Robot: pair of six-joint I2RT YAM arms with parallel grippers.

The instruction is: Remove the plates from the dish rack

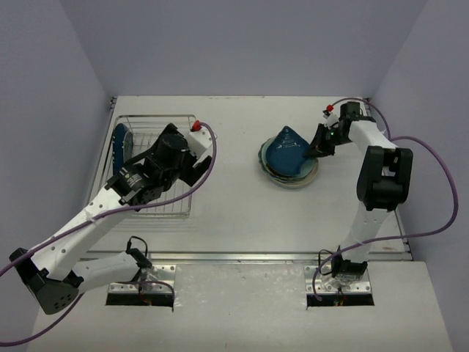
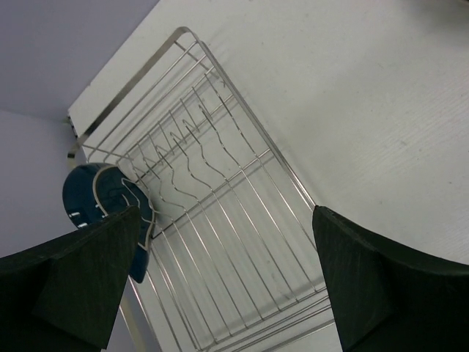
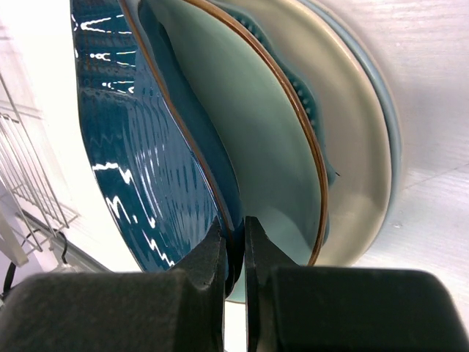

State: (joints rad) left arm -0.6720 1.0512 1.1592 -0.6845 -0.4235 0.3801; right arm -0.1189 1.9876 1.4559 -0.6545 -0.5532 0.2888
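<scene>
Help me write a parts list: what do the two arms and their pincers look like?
Both the left arm and right arm have white links with black joint housings. A purple cable loops along each, ending at a red connector near the wrist. The left pincer and right pincer have blocky, matte black fingers.
</scene>
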